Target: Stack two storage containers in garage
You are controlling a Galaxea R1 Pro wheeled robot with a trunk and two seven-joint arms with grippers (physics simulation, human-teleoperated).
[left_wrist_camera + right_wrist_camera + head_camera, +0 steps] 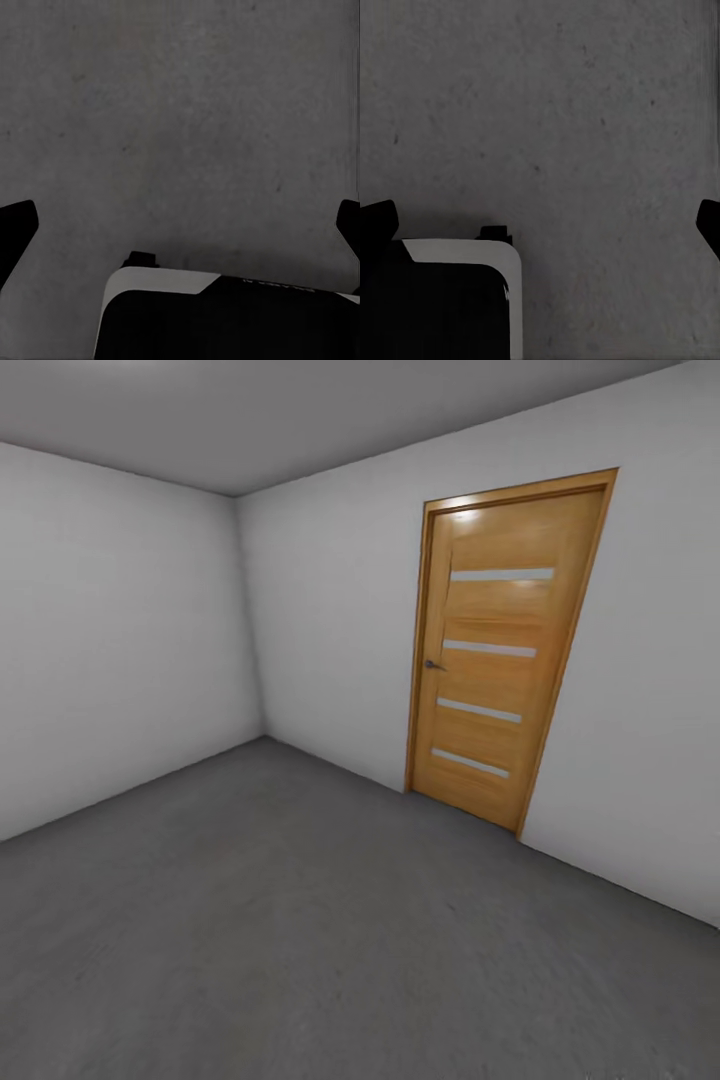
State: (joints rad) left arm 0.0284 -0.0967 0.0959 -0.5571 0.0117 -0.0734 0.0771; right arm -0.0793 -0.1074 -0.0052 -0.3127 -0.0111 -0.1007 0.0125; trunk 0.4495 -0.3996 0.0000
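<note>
left hand [180, 225]: fingers wide apart, empty | right hand [544, 221]: fingers wide apart, empty

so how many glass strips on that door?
4. All on the wooden door in the right-hand wall, stacked one above another: top strip, second, third, bottom. None looks hidden.

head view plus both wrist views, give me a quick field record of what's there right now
room: pale grey walls, grey ceiling
floor: dark grey rough concrete floor
door: light wooden door with four pale horizontal strips, shut, in the wall ahead to the right
door handle: small dark lever on its left edge
left gripper: open, nothing between the fingers, above concrete
right gripper: open, nothing between the fingers, above concrete
</note>
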